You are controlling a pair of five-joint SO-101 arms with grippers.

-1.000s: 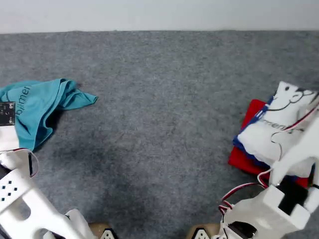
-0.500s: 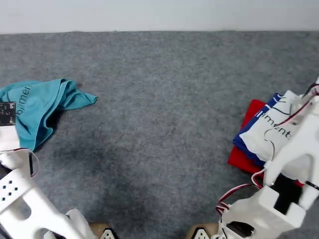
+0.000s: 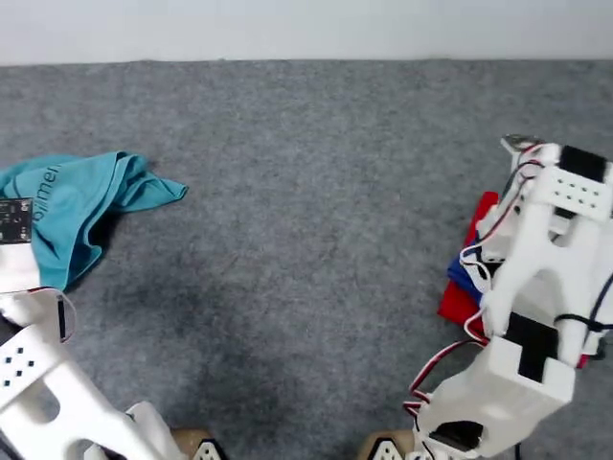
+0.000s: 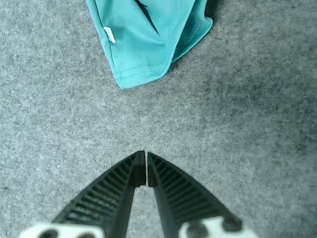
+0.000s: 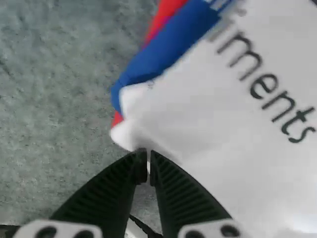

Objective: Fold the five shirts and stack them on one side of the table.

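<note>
1. Plainly, the right gripper (image 5: 147,161) is sitting with its jaws pressed together at the edge of the white shirt (image 5: 233,99), seemingly nipping a sliver of cloth. If it is lifting away without letting go, it is risking pulling that top fold open.
2. The white shirt is lying on the blue shirt (image 5: 168,44), which is lying on the red shirt (image 5: 168,10), at the right side of the table (image 3: 306,192). Their edges are stepping out unevenly, so a sideways tug is likely sliding the pile askew.
3. The right arm (image 3: 536,287) is hanging directly over the stack, so a low sweep is threatening to snag it.
4. The left gripper (image 4: 146,159) is hovering closed and empty over the table, near the crumpled teal shirt (image 4: 148,39), which is lying unfolded on the left side. Approaching with closed jaws is only bunching it tighter.
</note>
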